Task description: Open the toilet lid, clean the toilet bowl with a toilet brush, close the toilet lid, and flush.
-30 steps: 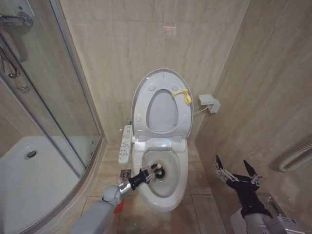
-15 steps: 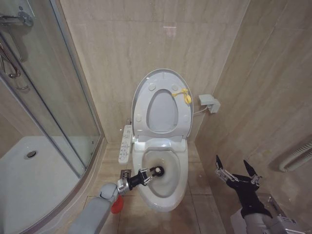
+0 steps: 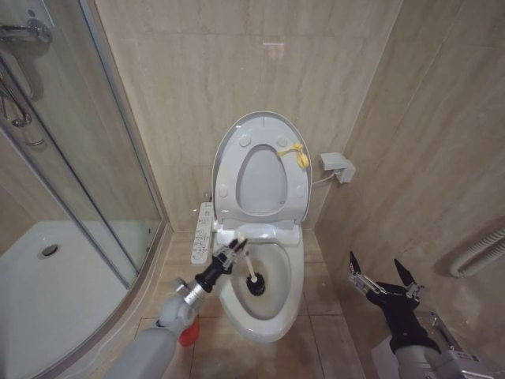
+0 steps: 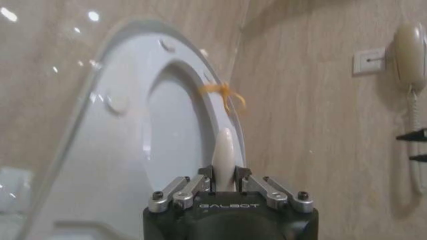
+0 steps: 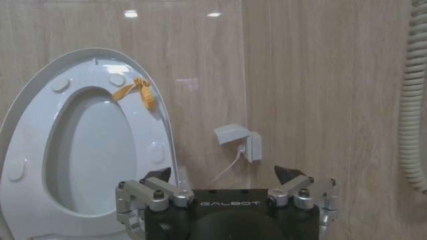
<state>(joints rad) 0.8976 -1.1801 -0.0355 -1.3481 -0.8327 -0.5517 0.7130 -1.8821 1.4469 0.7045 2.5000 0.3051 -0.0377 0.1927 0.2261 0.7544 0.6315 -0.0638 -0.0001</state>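
Since the earlier frame, my left tool had swung up and back from the near left rim toward the rear left of the toilet bowl, at centre frame in the head view, and the toilet brush now slanted down from it with its dark head low inside the basin. That tool was clamped on the white handle; in the left wrist view the handle stood up between the closed fingers. My right tool hung parked at the lower right of the head view, over the floor beside the bowl, its fingers spread wide and holding nothing. I could see the toilet lid already raised, leaning against the back wall with the seat up against it and the yellow tag on its right edge. I judged us mid-scrub: lid opened, brush in the bowl, with returning the brush to the red holder by the left arm, lowering the lid and flushing not yet done.
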